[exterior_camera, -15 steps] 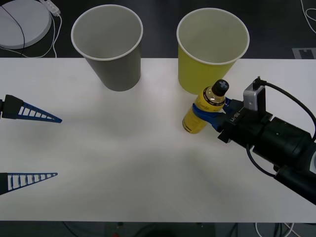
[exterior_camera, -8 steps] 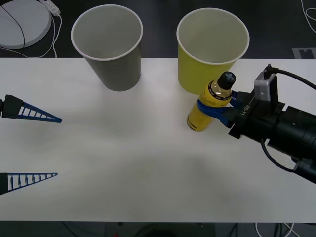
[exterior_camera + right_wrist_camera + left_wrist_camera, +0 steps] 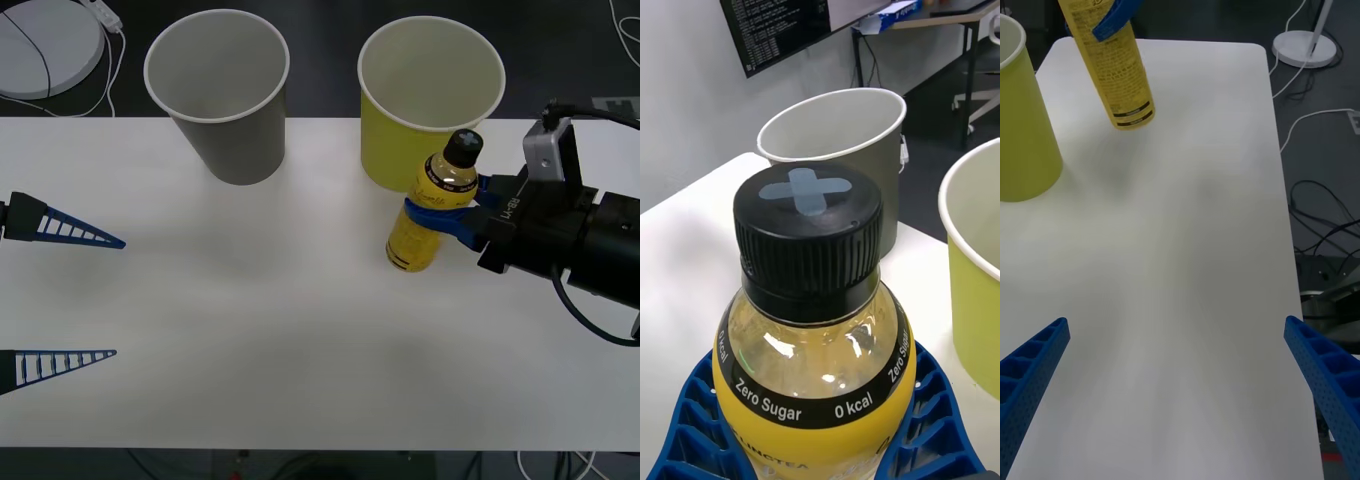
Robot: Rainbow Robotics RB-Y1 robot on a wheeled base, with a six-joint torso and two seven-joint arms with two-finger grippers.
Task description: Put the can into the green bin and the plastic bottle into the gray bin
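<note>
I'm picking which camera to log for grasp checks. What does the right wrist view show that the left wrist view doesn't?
Right wrist view alone: the plastic bottle's black cap, the gray bin behind it, and the right gripper shut around the bottle.
Left wrist view alone: the bottle's base hanging above the table, and the left gripper open.
Both: the bottle and the green bin.

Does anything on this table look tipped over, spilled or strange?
Nothing spilled. The plastic bottle leans, held off the table by the right tool. The gray bin and green bin stand upright.
</note>
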